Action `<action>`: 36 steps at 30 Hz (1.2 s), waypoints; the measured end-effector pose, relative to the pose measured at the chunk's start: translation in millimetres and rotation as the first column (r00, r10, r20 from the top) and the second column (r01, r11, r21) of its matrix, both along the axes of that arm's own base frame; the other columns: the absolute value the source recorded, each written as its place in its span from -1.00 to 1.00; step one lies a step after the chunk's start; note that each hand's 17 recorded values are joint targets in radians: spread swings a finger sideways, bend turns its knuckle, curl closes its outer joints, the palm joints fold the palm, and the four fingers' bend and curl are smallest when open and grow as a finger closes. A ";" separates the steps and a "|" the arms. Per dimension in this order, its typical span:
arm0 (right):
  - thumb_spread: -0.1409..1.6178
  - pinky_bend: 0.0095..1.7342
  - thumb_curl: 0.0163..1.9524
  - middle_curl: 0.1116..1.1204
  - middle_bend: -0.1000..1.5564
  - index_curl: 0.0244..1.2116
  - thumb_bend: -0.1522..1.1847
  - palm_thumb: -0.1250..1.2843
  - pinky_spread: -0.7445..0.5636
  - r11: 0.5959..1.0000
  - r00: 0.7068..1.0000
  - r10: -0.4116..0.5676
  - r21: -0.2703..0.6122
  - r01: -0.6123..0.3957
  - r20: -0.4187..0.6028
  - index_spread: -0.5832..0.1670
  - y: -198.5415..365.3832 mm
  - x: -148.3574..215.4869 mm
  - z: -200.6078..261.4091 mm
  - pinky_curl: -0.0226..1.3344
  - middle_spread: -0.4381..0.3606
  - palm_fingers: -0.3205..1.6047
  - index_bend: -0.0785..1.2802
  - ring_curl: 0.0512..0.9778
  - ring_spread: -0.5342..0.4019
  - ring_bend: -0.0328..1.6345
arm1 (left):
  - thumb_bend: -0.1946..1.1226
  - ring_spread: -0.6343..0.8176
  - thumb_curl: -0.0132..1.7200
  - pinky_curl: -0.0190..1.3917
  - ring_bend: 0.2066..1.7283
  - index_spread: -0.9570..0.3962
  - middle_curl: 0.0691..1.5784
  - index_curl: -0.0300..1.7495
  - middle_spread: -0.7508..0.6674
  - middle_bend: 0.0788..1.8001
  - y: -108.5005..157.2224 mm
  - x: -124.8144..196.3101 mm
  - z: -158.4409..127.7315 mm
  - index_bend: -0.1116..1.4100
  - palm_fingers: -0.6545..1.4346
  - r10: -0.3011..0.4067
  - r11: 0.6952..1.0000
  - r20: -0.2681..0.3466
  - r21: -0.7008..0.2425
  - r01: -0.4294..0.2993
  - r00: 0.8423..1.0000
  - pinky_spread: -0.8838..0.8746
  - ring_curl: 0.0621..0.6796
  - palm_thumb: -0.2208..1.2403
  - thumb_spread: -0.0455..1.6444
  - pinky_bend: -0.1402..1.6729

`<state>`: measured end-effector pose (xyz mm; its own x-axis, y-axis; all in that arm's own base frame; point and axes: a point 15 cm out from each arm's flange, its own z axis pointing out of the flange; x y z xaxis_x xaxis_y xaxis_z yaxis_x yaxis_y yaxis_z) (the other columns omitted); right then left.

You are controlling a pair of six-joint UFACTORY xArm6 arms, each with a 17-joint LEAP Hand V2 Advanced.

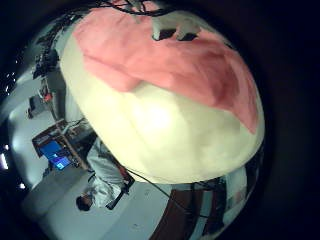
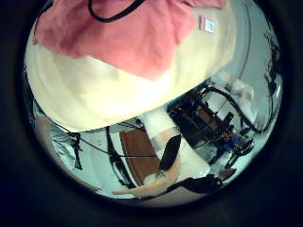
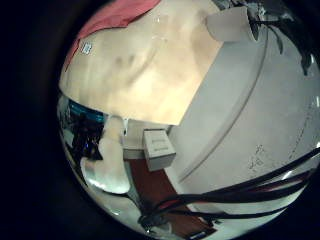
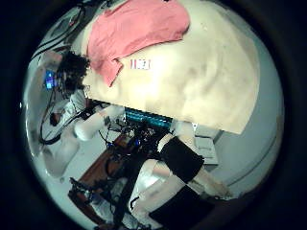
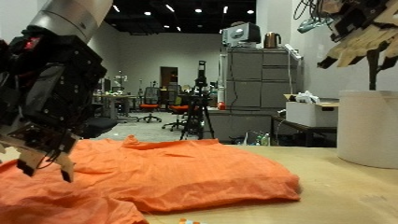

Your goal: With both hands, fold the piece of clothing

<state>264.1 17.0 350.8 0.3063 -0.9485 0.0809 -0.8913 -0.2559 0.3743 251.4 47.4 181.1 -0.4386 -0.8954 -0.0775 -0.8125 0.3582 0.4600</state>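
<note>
Tan surface [image 5: 336, 191] carries the orange garment [image 5: 187, 173], long axis crosswise. Left hand [image 5: 44, 89] hangs over one end, fingers relaxed, empty; right hand [image 5: 361, 33] raised well apart, open.

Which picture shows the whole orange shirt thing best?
The right thumb side palm view: the orange garment lies whole on the table. The outside view shows it close but cut off, both left palm views show large parts, and the right little finger view only an edge.
</note>
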 end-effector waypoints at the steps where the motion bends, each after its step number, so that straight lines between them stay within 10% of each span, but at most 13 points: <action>1: 0.59 -0.67 -0.77 -0.65 -0.66 -0.51 -0.79 -0.12 0.64 1.000 1.000 0.005 0.002 -0.005 0.005 -0.31 0.4 2.1 -0.8 -0.49 0.38 -0.57 -0.63 -0.55 0.65 -0.72 | -0.75 0.56 -0.63 -0.51 -0.78 0.56 -0.76 -0.65 0.44 -0.89 -6.4 -5.6 -3.5 -0.65 -0.41 -0.006 1.000 -0.005 0.003 0.006 1.000 0.57 -0.45 -0.61 0.13 -0.61; 26: 0.59 -0.66 -0.77 -0.65 -0.66 -0.51 -0.80 -0.13 0.64 1.000 1.000 0.014 0.003 -0.014 -0.001 -0.33 0.2 3.3 -2.5 -0.49 0.38 -0.59 -0.62 -0.58 0.68 -0.73 | -0.74 0.54 -0.61 -0.53 -0.73 0.67 -0.72 -0.70 0.45 -0.78 -27.3 -14.0 -65.9 -0.65 -0.30 0.035 0.999 0.075 0.020 -0.037 0.997 0.55 -0.43 -0.52 0.12 -0.64; 36: 0.59 -0.66 -0.77 -0.65 -0.66 -0.51 -0.79 -0.13 0.64 1.000 1.000 0.015 0.003 -0.015 -0.006 -0.33 0.3 3.6 -3.8 -0.49 0.38 -0.59 -0.62 -0.58 0.67 -0.73 | -0.72 -0.28 -0.61 -0.66 -0.30 0.32 -0.38 -0.57 -0.09 -0.10 -25.7 -3.0 -56.4 -0.47 0.37 0.055 0.998 0.114 0.022 -0.058 0.992 0.05 -0.14 -0.34 0.18 -0.60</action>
<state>267.7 17.3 347.1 0.3208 -0.9440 0.0764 -0.8852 -0.2702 0.3788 248.3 21.7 124.6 -0.3741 -0.9158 -0.1463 -0.8787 0.2995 0.3718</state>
